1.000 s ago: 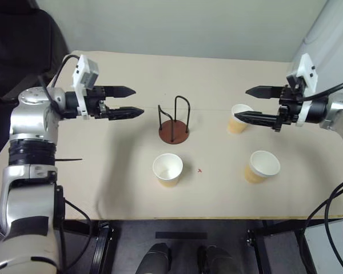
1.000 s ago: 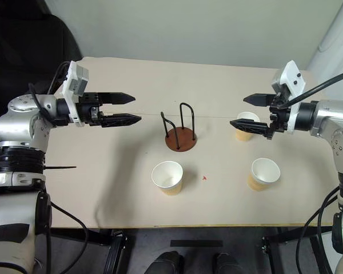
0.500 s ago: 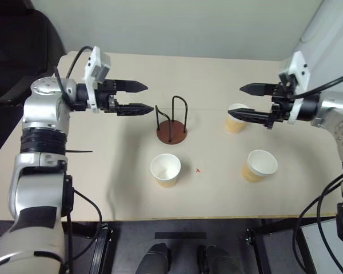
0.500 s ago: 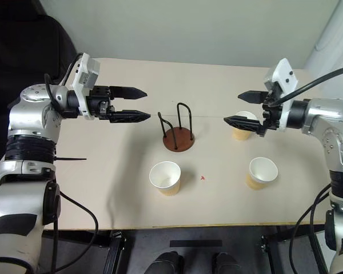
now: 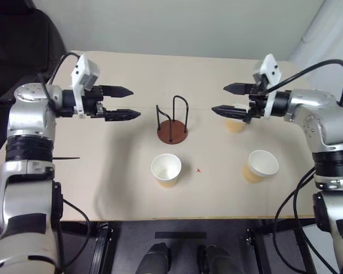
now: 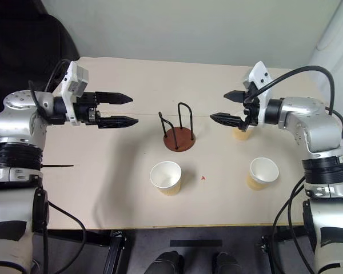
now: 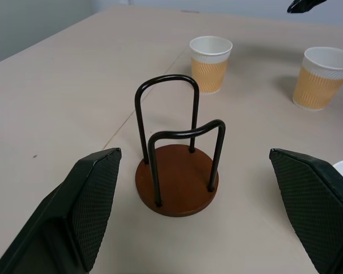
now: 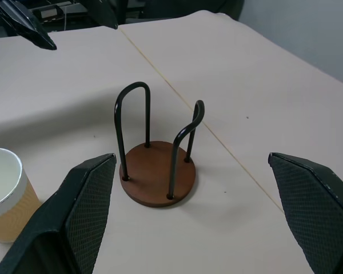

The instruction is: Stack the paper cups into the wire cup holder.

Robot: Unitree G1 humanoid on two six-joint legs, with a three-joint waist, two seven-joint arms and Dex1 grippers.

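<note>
Nearest the table's front edge, one paper cup (image 5: 166, 169) is standing upright with its mouth open and nothing lying inside it. To its right, a second paper cup (image 5: 260, 165) is sitting upright too, also showing a bare white interior. Both are resting on the beige table (image 5: 120, 171), well apart from each other.

Further back, between the two arms, the wire cup holder (image 5: 172, 121) is standing on its round reddish-brown base with both black wire loops upright; nothing is sitting in it.

To the right of the holder, a third paper cup (image 6: 243, 132) is standing near the right gripper (image 5: 227, 99), whose lower finger is crossing in front of its rim, so its inside is hard to make out; it is probably empty like the others. The right gripper is hanging above the table with its fingers spread wide and gripping nothing, pointing toward the holder.

On the opposite side, the left gripper (image 5: 126, 103) is hovering left of the holder, its fingers likewise parted wide and carrying nothing, aiming at the holder from the other direction.
</note>
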